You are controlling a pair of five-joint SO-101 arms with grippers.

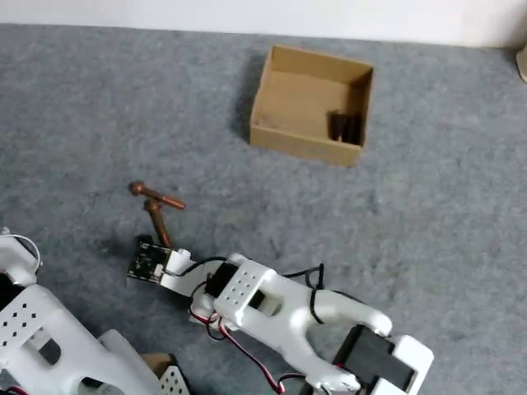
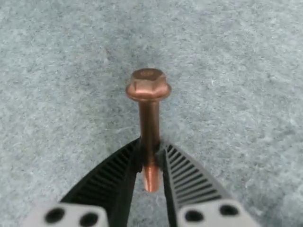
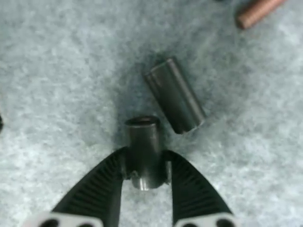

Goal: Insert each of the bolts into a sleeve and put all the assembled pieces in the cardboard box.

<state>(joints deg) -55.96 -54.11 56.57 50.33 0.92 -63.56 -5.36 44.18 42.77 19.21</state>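
Clearly, the left gripper [image 2: 150, 153] is clamped on the shank of a copper bolt [image 2: 149, 118]. The ribbed fingers pinch it near the plain end, which pokes out behind them, and the hex flange head points away over the carpet [image 2: 246, 71]. I cannot tell whether the bolt touches the carpet.

The right gripper [image 3: 144, 161] is closed around a dark sleeve [image 3: 143, 142], whose open mouth faces away from the fingers. The sleeve's back end is partly hidden between the fingers. A second sleeve [image 3: 175, 101] lies tilted on the carpet just beside the held one, and the two look close but apart. Farther off is a bolt end [image 3: 258, 12], with the rest cut off by the frame edge.

From the high view, the box [image 1: 300, 144] sits toward 1 o'clock. Some dark pieces [image 1: 346, 126] stand in its 4 o'clock corner. The box wall partly hides them, so they cannot be counted, and it is unclear whether bolts sit inside them. Two bolts [image 1: 158, 197] lie together on the carpet at about 9 o'clock, one crossing just by the other's head.

An arm [image 1: 263, 300] comes in from 5 o'clock and ends right beside those bolts, its wrist hiding its fingers and whatever lies beneath. A second arm [image 1: 41, 337] at 7 o'clock is cut off by the frame, its tip hard to make out.
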